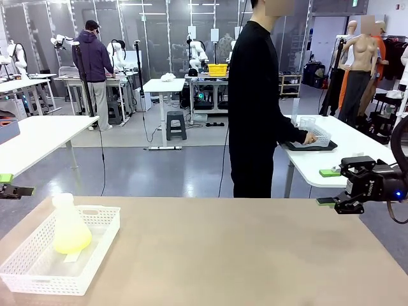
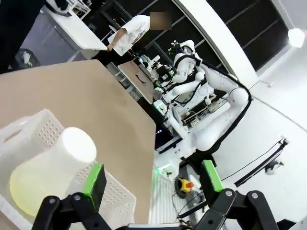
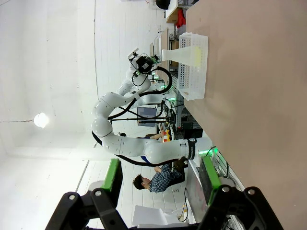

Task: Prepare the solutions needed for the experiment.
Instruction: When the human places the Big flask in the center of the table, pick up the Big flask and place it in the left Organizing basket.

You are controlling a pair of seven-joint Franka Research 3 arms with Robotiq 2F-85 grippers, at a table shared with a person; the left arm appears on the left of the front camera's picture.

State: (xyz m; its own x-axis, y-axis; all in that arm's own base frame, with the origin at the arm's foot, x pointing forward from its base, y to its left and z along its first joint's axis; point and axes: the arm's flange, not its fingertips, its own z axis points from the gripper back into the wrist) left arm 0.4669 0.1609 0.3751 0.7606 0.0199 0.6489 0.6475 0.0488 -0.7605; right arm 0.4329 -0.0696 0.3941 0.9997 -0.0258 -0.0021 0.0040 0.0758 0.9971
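Left gripper [image 1: 9, 184] at 9 o'clock, fingers spread, empty, parked off table edge. Solutions [image 1: 72, 241] pooled in flask [image 1: 68, 220] inside basket [image 1: 95, 255], 7 o'clock, probably corralled against tipping. Right gripper [image 1: 329, 187] at 3 o'clock, fingers spread, waiting.

From my station, the right gripper [image 1: 331, 187] reads as a black housing with white lettering, a lit blue indicator and green pads [image 1: 329, 173] — one black cable loops behind it. My left gripper [image 2: 152, 177] matches: black linkages, round pivot screws, green pads.
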